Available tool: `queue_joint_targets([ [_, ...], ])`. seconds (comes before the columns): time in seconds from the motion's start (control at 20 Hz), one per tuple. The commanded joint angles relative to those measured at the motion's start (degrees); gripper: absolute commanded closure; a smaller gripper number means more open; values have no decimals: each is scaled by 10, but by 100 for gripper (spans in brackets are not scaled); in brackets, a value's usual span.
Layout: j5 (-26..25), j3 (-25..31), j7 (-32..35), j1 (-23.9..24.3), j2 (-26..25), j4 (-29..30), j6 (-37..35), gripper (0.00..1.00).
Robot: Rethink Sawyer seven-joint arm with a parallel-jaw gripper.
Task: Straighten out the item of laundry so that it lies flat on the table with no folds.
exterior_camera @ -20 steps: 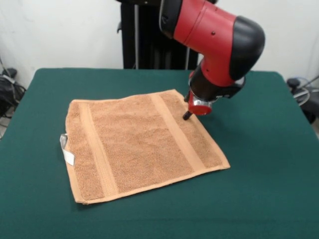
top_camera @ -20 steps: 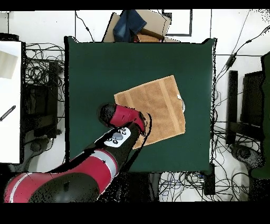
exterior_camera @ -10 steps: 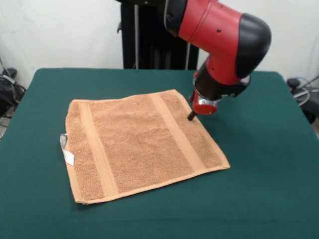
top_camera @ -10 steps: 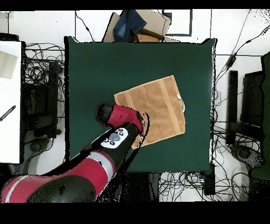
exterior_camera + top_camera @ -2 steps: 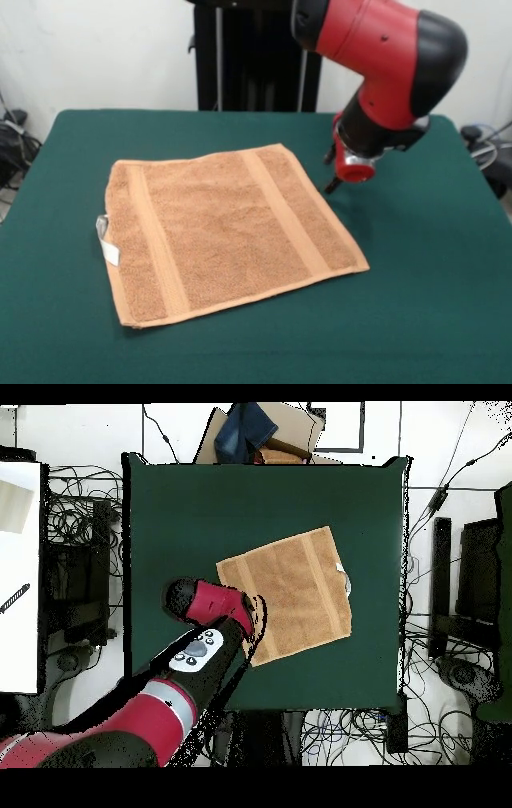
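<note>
Towel (image 5: 228, 232) first: it lies spread on the table (image 5: 424, 320), right of my gripper (image 5: 330, 188), whose tip hangs over bare green felt just off the towel's left edge, holding nothing; whether the fingers are parted I cannot tell. From there the cloth runs right and away from me, bands near-to-far, white tag (image 5: 106, 242) on its right edge. I judge it flat already.

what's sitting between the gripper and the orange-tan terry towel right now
Nothing visible. The gripper hangs just off the orange-tan terry towel, with only bare dark green felt table between them.
</note>
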State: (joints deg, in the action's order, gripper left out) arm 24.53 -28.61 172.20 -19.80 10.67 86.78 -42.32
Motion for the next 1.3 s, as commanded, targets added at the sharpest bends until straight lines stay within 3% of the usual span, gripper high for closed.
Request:
queue_joint_targets([
  [0.05,35,27,146,-2,-12,-23,-44,0],
  [0.9,46,18,151,20,-101,-115,-25,0],
  [1.3,44,1,154,20,-81,-133,-82,0],
])
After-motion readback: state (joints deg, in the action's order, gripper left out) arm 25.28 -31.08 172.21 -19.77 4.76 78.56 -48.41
